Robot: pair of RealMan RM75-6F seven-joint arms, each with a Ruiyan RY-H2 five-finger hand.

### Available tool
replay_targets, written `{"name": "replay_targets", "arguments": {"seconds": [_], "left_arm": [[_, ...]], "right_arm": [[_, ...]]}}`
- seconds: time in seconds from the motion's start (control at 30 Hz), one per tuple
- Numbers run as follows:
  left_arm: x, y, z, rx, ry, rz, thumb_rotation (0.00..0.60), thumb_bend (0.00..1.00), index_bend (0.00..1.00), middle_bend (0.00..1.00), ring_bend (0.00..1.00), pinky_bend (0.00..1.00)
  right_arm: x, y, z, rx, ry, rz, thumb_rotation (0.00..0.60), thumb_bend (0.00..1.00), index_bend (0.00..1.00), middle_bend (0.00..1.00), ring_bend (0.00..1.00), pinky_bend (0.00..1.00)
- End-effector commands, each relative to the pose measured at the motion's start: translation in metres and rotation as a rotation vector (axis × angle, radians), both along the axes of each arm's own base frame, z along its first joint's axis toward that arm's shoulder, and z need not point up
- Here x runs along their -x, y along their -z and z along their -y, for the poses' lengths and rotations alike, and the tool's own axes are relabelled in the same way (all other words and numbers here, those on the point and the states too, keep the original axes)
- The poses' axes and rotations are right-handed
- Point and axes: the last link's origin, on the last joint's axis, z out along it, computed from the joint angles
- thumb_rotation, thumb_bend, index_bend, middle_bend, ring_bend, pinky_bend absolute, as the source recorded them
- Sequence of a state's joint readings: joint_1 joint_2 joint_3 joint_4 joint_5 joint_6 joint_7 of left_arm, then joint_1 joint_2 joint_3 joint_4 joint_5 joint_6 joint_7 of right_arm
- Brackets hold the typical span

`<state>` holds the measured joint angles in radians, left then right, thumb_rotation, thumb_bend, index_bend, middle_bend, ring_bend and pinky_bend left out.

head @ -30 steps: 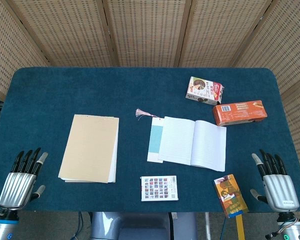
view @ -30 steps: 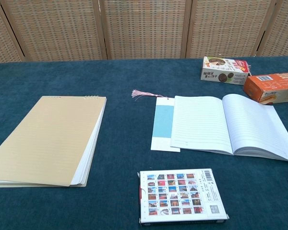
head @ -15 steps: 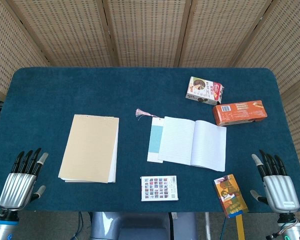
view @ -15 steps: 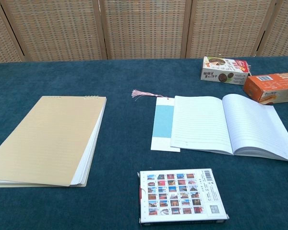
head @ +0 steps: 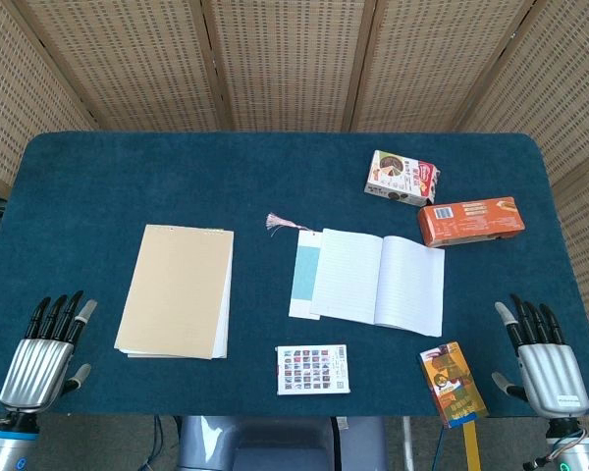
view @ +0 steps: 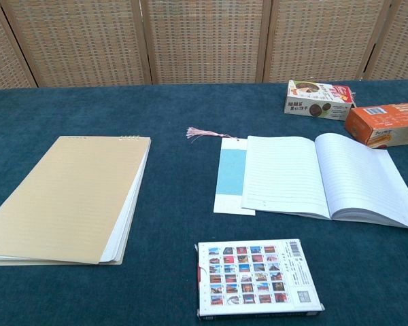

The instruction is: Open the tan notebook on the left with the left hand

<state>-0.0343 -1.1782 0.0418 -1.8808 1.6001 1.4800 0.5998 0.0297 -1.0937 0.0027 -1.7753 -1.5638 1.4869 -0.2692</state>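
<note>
The tan notebook [head: 176, 290] [view: 69, 196] lies closed and flat on the left half of the blue table, its binding at the far edge. My left hand [head: 41, 353] hovers at the table's near left corner, fingers spread and holding nothing, well to the left of the notebook and nearer than it. At the near right corner my right hand [head: 542, 355] is likewise open and empty. Neither hand shows in the chest view.
An open lined notebook [head: 378, 282] with a blue bookmark [head: 305, 275] lies in the middle. A small stamp-patterned booklet [head: 312, 370] sits near the front edge, an orange packet [head: 452, 383] to its right. Two boxes, white [head: 401, 178] and orange [head: 469, 221], stand at the back right.
My left hand has not moved. Nothing else has moved.
</note>
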Motion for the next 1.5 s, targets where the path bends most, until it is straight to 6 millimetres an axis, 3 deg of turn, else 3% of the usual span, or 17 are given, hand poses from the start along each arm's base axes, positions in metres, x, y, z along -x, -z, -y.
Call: {"name": "replay_targets", "arguments": {"seconds": [0.03, 0.37, 0.67, 1.5], "left_arm": [[0.0, 0.001, 0.0, 0.002, 0.0, -0.002, 0.6, 0.23, 0.0, 0.0, 0.0, 0.0], [-0.003, 0.012, -0.006, -0.012, 0.049, 0.056, 0.6, 0.23, 0.0, 0.0, 0.0, 0.0], [-0.002, 0.042, -0.012, 0.048, 0.081, 0.051, 0.6, 0.24, 0.0, 0.0, 0.0, 0.0], [-0.007, 0.096, -0.036, 0.168, 0.07, -0.01, 0.6, 0.26, 0.0, 0.0, 0.0, 0.0]], "right_arm": [[0.0, 0.0, 0.0, -0.001, -0.001, 0.001, 0.6, 0.12, 0.0, 0.0, 0.0, 0.0], [-0.001, 0.003, 0.0, -0.018, -0.002, 0.002, 0.6, 0.11, 0.0, 0.0, 0.0, 0.0], [-0.002, 0.0, -0.001, -0.013, -0.009, 0.02, 0.6, 0.11, 0.0, 0.0, 0.0, 0.0], [-0.002, -0.007, -0.003, -0.007, -0.02, 0.053, 0.6, 0.12, 0.0, 0.0, 0.0, 0.0]]}}
